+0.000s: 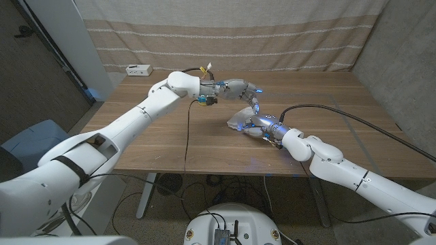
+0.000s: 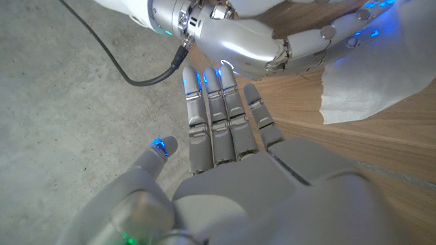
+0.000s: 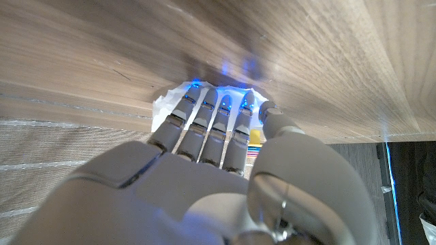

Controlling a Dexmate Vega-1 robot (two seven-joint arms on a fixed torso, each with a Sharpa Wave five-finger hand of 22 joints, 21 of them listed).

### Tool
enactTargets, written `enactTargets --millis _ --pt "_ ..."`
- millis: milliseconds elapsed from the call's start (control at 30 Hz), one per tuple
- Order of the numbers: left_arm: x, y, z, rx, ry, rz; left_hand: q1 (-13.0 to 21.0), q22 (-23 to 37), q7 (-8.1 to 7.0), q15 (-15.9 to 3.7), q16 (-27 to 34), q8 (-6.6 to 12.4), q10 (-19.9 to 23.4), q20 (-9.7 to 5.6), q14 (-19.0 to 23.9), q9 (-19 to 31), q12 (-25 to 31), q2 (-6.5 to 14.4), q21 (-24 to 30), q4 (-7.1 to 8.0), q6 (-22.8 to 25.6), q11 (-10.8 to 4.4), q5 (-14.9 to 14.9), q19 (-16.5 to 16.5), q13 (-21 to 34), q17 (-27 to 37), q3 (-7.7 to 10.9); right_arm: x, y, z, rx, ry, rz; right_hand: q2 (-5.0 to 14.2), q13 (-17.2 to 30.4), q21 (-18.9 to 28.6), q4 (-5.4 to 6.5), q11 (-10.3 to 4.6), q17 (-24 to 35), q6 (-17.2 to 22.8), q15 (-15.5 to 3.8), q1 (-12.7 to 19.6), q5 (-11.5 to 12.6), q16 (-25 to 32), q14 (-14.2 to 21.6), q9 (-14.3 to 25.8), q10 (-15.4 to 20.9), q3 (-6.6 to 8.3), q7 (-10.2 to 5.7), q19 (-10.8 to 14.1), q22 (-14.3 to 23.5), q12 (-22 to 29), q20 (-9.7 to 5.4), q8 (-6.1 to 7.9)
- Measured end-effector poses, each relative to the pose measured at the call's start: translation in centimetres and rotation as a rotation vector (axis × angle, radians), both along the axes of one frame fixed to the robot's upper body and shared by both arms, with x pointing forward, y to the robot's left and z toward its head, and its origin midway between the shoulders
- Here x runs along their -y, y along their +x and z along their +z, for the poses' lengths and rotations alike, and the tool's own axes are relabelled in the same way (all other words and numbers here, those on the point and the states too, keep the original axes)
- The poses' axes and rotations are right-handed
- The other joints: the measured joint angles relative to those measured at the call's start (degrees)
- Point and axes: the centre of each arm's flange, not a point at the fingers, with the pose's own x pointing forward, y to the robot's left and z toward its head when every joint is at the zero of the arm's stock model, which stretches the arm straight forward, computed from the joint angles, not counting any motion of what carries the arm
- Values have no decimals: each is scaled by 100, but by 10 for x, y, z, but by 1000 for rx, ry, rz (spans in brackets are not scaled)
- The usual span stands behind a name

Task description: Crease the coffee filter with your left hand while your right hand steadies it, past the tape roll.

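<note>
The white coffee filter (image 1: 238,122) is held just over the wooden table (image 1: 170,143) right of its middle. My right hand (image 1: 262,126) reaches in from the right and holds the filter (image 3: 167,103) between its fingers and thumb. My left hand (image 1: 246,90) hovers just behind it, fingers (image 2: 214,116) stretched out together and holding nothing, their tips over the back of my right hand. An edge of the filter (image 2: 357,88) shows beside them. A small yellow thing (image 3: 255,137) peeks out between my right hand's fingers and thumb; I cannot tell what it is.
A white box (image 1: 138,69) sits at the table's far left corner before a striped curtain (image 1: 225,34). A black cable (image 1: 340,112) crosses the table's right side to my right arm. Another cable (image 1: 187,133) hangs from my left wrist.
</note>
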Motion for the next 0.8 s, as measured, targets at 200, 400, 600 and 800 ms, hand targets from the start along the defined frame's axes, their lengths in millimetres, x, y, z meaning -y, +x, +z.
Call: enactTargets --millis 200,400,600,800 --pt "-7 -18 17 5 -222 -89 58 -107 -333 -21 -533 -541 -1013 105 -883 -203 -529 -58 -157 -219 -1157 -93 29 -419 -152 -278 16 2 -1 6 0 37 6 -26 13 -32 56 -2 19 -179 8 -105 0 0 -51 27 -151 -57 -29 -13 0 -44 72 0" --pt "-14 -19 15 22 -288 -80 56 -166 -475 41 -750 -709 -1473 166 -1241 -357 -789 -59 -267 -257 -1819 -112 29 -685 -249 -413 -9 1 -6 12 19 80 34 -197 13 -32 253 -5 20 -721 -4 -589 0 -40 -104 27 -560 -323 -126 -31 0 -44 134 0" --pt "-21 -19 15 37 -362 -73 26 -193 -696 7 -878 -736 -1808 190 -1468 -496 -956 -89 -289 -329 -2373 -148 29 -708 -315 -491 -2 7 -15 21 56 144 71 -912 12 -87 379 22 -71 -1395 5 -1334 45 -238 -359 27 -1114 -924 -181 -189 0 -44 330 0" --pt "-28 -18 8 36 -422 -63 26 -192 -935 4 -979 -736 -2155 200 -1694 -644 -1103 -89 -332 -403 -2831 -191 29 -733 -404 -564 -13 9 -21 28 75 202 111 -1109 39 -108 421 70 -98 -1513 28 -1531 68 -288 -458 27 -1219 -1054 -203 -248 0 -44 389 0"
